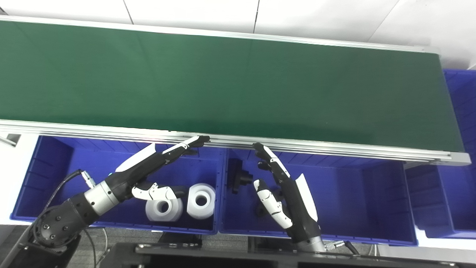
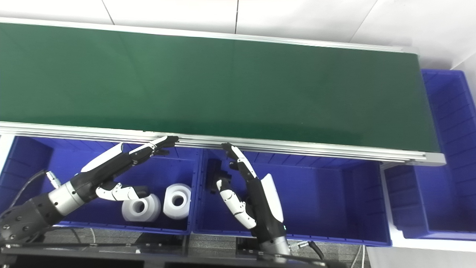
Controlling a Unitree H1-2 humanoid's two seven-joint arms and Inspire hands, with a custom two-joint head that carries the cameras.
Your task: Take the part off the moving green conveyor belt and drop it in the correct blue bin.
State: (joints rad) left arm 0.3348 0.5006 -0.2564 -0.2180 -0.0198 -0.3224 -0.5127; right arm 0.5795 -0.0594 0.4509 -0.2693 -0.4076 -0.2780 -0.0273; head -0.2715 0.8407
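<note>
Two white cylindrical parts point(image 1: 164, 209) point(image 1: 201, 200), each with a central bore, lie side by side with a narrow gap between them on the floor of the left blue bin point(image 1: 44, 175), near its front right corner. Black parts point(image 1: 240, 178) rest in the adjoining middle blue bin point(image 1: 357, 201), close to its left wall; their exact shape cannot be made out, and one lies partly hidden behind the right hand. No part shows on the green conveyor belt point(image 1: 223, 82), which runs across the scene behind the bins, edged in front by an aluminium rail point(image 1: 334, 148).

Left hand point(image 1: 148, 163): extended over the left bin, holding nothing, fingers straightened and spread from the thumb; its fingertips point(image 1: 200, 140) reach the rail's lower edge, though contact cannot be confirmed. The thumb points toward the nearer white part, above it.

Right hand point(image 1: 282, 190): raised over the left portion of the middle bin, likewise empty, fingers extended toward the rail and thumb held apart.

Third blue bin point(image 1: 459, 193): placed at the right end of the belt, wrapping past its end; nothing can be seen in its visible interior. White wall panels point(image 1: 316, 16) lie beyond the belt's far edge.
</note>
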